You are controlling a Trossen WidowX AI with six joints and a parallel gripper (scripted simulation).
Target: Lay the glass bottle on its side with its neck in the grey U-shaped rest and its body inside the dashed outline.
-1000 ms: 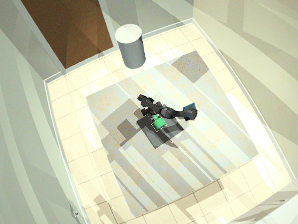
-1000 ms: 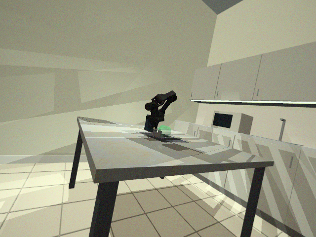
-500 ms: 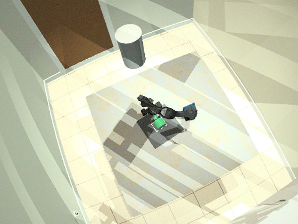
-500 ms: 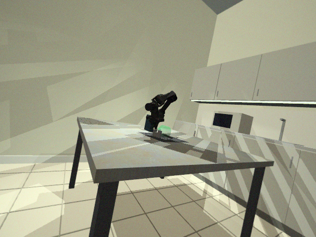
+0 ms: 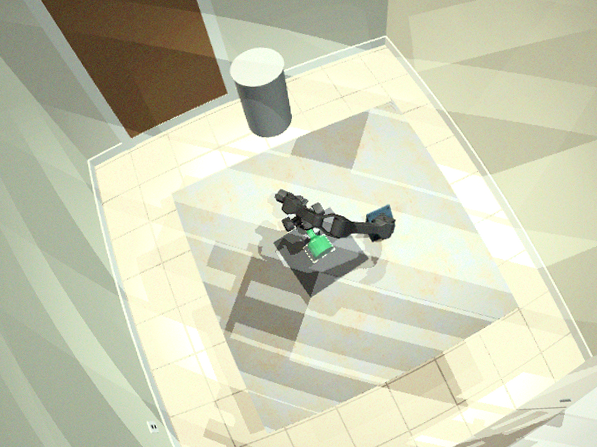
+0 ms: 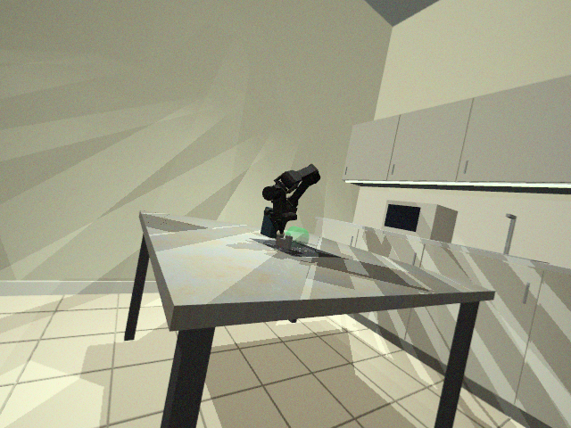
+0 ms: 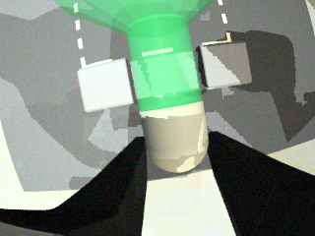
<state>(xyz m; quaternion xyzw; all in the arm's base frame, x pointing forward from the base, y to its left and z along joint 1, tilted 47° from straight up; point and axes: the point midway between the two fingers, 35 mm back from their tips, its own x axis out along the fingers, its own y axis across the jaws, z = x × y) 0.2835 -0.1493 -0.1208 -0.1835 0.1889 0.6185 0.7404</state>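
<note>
Where the grey rest stands, the green bottle lies on its side, its neck between the two uprights. Whether the neck bears on the bottom of the rest cannot be told. On one side of the rest, the bottle's body is over the dashed outline, and from above it looks to be within it; the wrist view cuts most of the body off. On the other side of the rest, the pincer is pinching the bottle's beige end, one black finger along each flank. Under the rest is a dark mat, flat on the desk. Above the rest, the black arm bends down, so the bottle is laid down but not released.
</note>
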